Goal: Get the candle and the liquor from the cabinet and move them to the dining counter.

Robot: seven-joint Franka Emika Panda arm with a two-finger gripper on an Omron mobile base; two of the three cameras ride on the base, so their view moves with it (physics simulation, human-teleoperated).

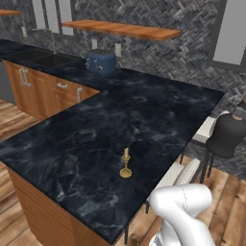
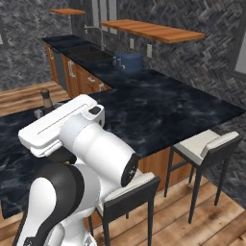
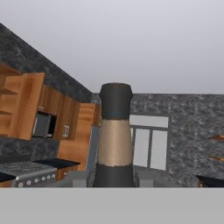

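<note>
Gripper [image 3: 113, 183] clamped on the liquor [image 3: 114, 135] at its neck base, bottle upright (cap showing past the arm in the right base view). Candle [image 1: 126, 165] stands alone on the dining counter [image 1: 144, 115], near its stool-side edge. Blue toaster [image 1: 101, 61] far back.

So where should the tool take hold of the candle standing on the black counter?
The candle stands upright on the counter with open space all round, so come straight down from above and close on the brass stem just under the wax; its flat round base probably sits too low to pinch.
</note>
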